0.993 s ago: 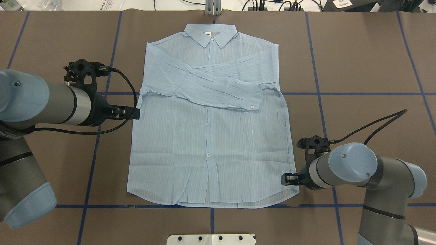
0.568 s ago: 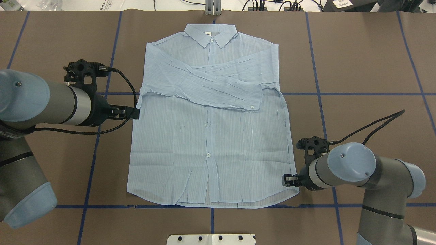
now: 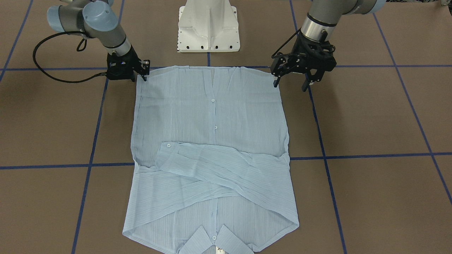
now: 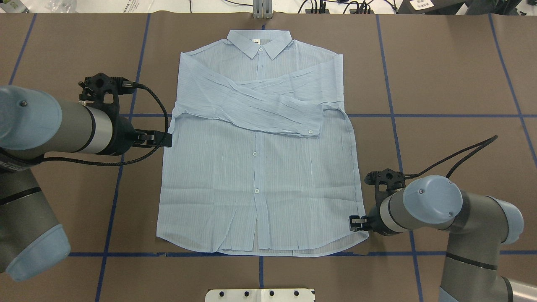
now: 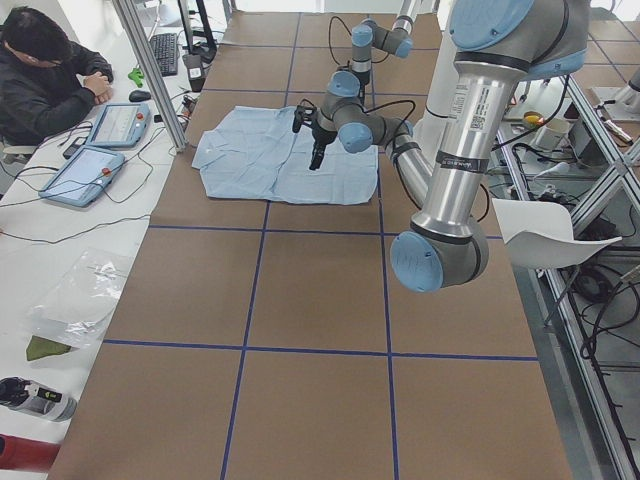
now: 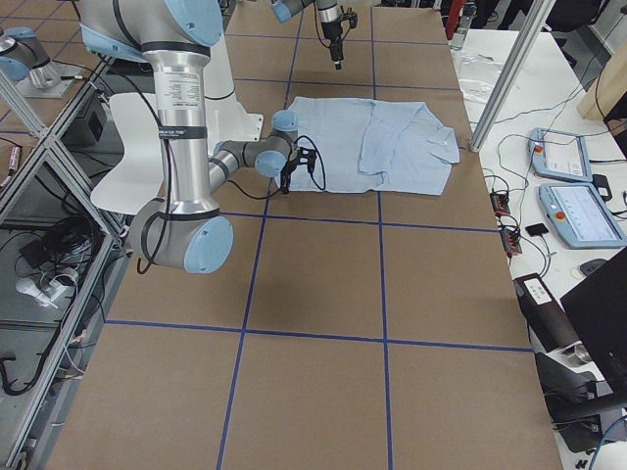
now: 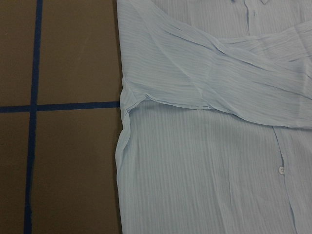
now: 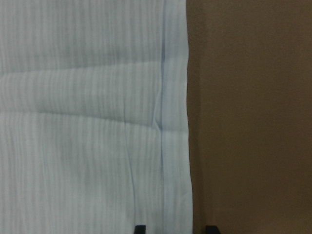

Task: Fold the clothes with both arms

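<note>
The pale-blue shirt [image 4: 258, 176] lies flat and buttoned, collar at the far side, with both sleeves crossed over the chest [image 3: 215, 165]. My left gripper [image 3: 290, 84] hangs open above the table beside the shirt's left side edge [image 4: 165, 139], with nothing between its fingers. The left wrist view looks down on the shirt's armpit fold [image 7: 127, 100] and shows no fingers. My right gripper [image 4: 355, 223] sits low at the hem's right corner [image 3: 144, 70]. It is open, and its fingertips [image 8: 140, 228] straddle the shirt's side edge [image 8: 187, 122].
The brown table cover carries blue tape lines [image 4: 392, 115]. The white pedestal base [image 3: 208, 26] stands behind the hem. A seated person [image 5: 40, 80] and tablets [image 5: 85, 175] are beyond the table's far side. A post [image 4: 262, 10] stands past the collar.
The right gripper has edged slightly nearer the hem corner. The left arm and the shirt have hardly moved.
</note>
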